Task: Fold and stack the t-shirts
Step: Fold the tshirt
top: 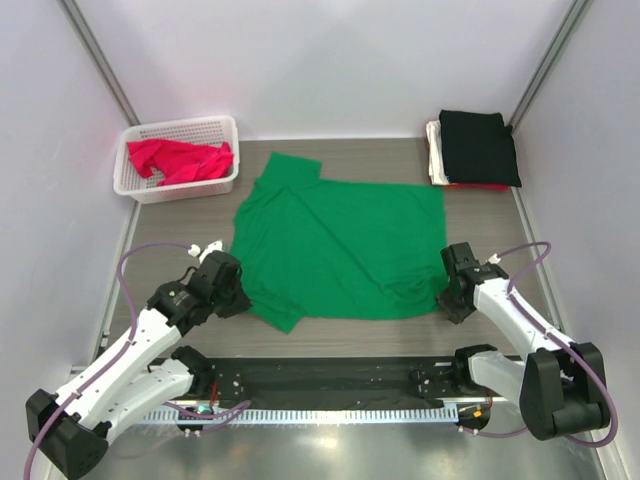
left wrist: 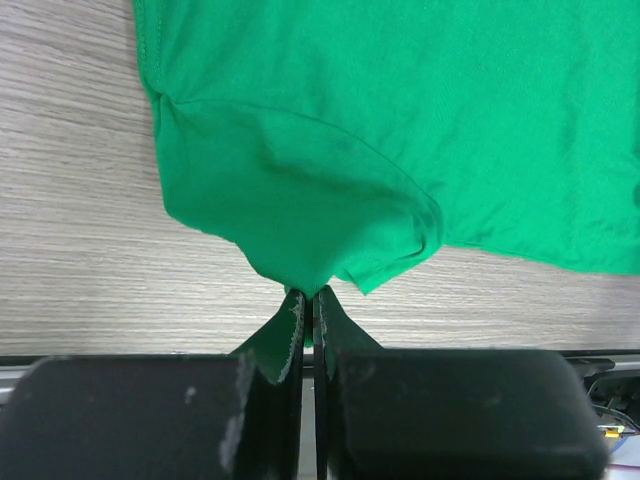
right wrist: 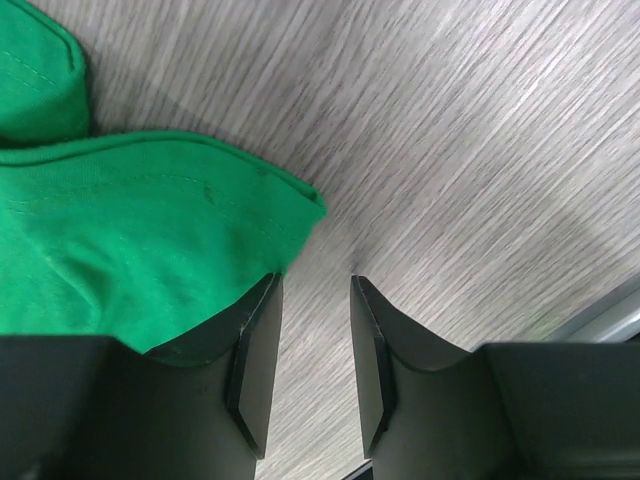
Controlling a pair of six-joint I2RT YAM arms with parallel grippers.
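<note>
A: Green t-shirt [top: 340,245] lies spread flat in the middle of the wooden table [top: 400,165]. Where is the left gripper [left wrist: 309,305]?
B: At the shirt's near-left edge, jaws pinched tight on a fold of the cloth.
A: And the right gripper [right wrist: 314,330]?
B: At the near-right corner, jaws parted narrowly with only bare tabletop between them. The cloth's corner lies just beside one finger, not gripped.

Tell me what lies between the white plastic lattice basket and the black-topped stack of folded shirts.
Top view: mostly bare wooden table, with one sleeve of the spread bright green cloth t-shirt poking in between basket and stack.
</note>
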